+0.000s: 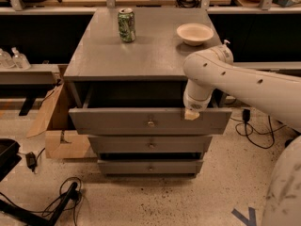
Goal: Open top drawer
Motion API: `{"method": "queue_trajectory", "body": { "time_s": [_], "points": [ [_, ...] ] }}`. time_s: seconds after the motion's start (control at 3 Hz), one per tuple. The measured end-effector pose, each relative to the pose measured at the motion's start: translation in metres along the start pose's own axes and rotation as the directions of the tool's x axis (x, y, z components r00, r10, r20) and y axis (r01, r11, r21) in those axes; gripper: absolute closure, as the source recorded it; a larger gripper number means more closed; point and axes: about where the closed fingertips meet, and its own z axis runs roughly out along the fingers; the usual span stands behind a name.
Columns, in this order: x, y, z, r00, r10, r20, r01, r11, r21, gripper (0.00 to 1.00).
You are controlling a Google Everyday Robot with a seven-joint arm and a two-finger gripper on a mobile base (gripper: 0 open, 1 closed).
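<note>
The top drawer (113, 121) of the grey cabinet (136, 55) stands pulled out toward me, and its front panel sits forward of the two drawers below. Its small round metal knob (151, 123) is at the centre of the panel. The inside is dark and mostly hidden under the cabinet top. My gripper (192, 114) hangs from the white arm (235, 79) at the upper edge of the drawer front, right of the knob, with its tan tip at the panel's rim.
A green can (126, 25) and a white bowl (194, 33) stand on the cabinet top. Two lower drawers (150, 145) are shut. A cardboard box (56, 131) sits at the cabinet's left. Cables (56, 204) lie on the floor at front left, and more (249, 126) at right.
</note>
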Motion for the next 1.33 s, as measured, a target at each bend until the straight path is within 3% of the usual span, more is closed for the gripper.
{"method": "queue_trajectory", "body": {
  "time_s": [0.33, 0.67, 1.0, 1.33],
  "points": [
    [0.000, 0.000, -0.002, 1.000, 0.000, 0.000, 0.000, 1.0000, 0.000, 1.00],
    [0.004, 0.020, -0.010, 1.000, 0.014, -0.029, -0.014, 0.9997, -0.017, 1.00],
    [0.004, 0.020, -0.010, 1.000, 0.014, -0.029, -0.014, 0.9997, -0.017, 1.00],
    [0.008, 0.055, -0.027, 0.997, 0.017, -0.071, -0.021, 0.9983, -0.055, 1.00]
  ]
}}
